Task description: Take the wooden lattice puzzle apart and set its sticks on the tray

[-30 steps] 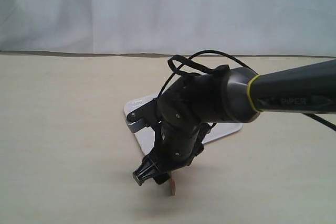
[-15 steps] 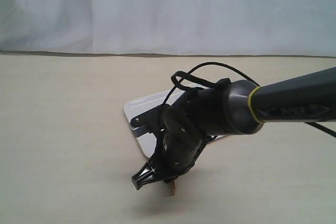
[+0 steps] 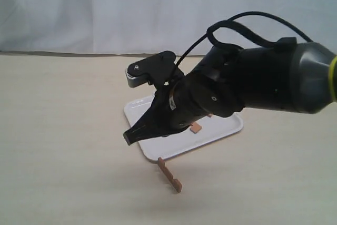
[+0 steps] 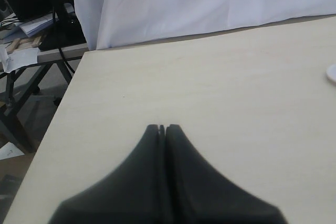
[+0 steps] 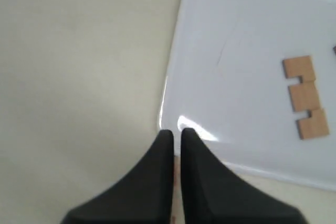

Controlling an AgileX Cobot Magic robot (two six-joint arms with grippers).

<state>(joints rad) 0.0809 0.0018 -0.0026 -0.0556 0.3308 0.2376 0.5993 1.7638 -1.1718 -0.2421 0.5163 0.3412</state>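
Exterior view shows a loose stick (image 3: pixel 169 175) lying on the tabletop (image 3: pixel 63 156) just off the near corner of the tray (image 3: pixel 141 110). The right tool (image 3: pixel 129 137) is raised nearby, closed on nothing. A second stick (image 5: pixel 305 98) rests on the tray. The next grasp likely needs the right tool opened wide, lowered squarely over the loose stick and clamped firmly. The left tool (image 4: pixel 162 128) is closed and empty, well aside.

A pale beige tabletop (image 3: pixel 63 130) fills the lower frame, and a white curtain (image 3: pixel 158 9) spans the top. Papers (image 4: pixel 39 24) clutter a side desk (image 4: pixel 52 55).
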